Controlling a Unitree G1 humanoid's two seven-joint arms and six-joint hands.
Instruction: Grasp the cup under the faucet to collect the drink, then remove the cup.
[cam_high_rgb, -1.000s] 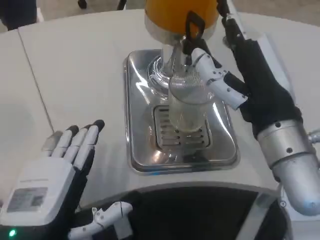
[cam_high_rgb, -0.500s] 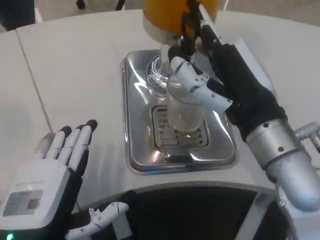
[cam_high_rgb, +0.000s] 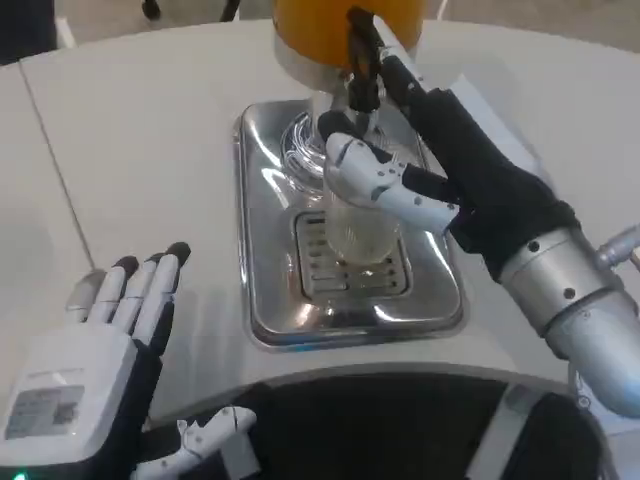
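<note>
Two robot hands were in the head view. The right robot hand (cam_high_rgb: 420, 170) was open at the faucet handle, above the clear cup (cam_high_rgb: 358, 225), its white thumb passing above the cup in view and its palm clear of the cup; the hand was not holding the cup. The cup stood upright on the slotted grate of the steel drip tray (cam_high_rgb: 262, 300), directly below the black faucet (cam_high_rgb: 362, 62) of the orange drink dispenser (cam_high_rgb: 310, 25). The faucet handle sat between the right robot hand's thumb and fingers, at the far end of the hand. Whether liquid was in the cup could not be told; its wall looked clear and ribbed. The left robot hand (cam_high_rgb: 100, 340) was held up over the white table (cam_high_rgb: 150, 150) with its back in view, well apart from the tray and to its left, with fingers straight, slightly spread, and holding nothing. Its black fingertips pointed away from the robot toward the far side of the table. The tray lay between the two robot hands, nearer the right one.
</note>
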